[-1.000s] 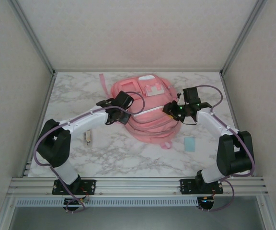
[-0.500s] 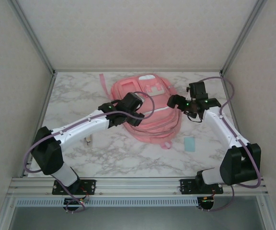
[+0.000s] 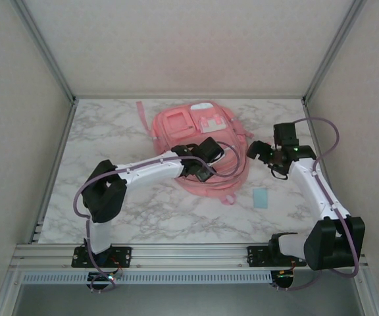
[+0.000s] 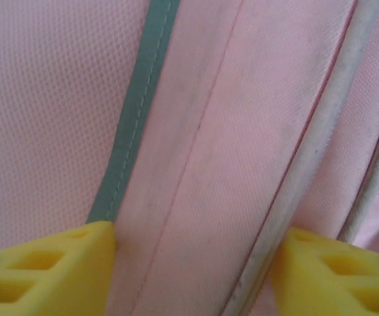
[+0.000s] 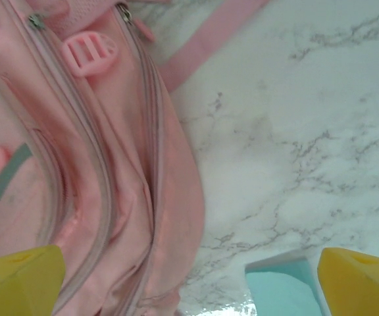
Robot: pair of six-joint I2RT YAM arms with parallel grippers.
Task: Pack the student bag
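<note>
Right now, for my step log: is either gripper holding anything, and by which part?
Right gripper: nothing, jaws open beside the student bag. Left gripper: fingers apart against its fabric; a pinch cannot be told.

My end effector [image 5: 189, 283] hangs wide open, one yellow finger over the pink bag [image 5: 77, 164], the other beside a teal card [image 5: 281, 293] on the marble desk [image 5: 308, 131].

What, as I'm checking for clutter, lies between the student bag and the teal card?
Bare marble table between student bag and teal card, in the top and right wrist views.
</note>
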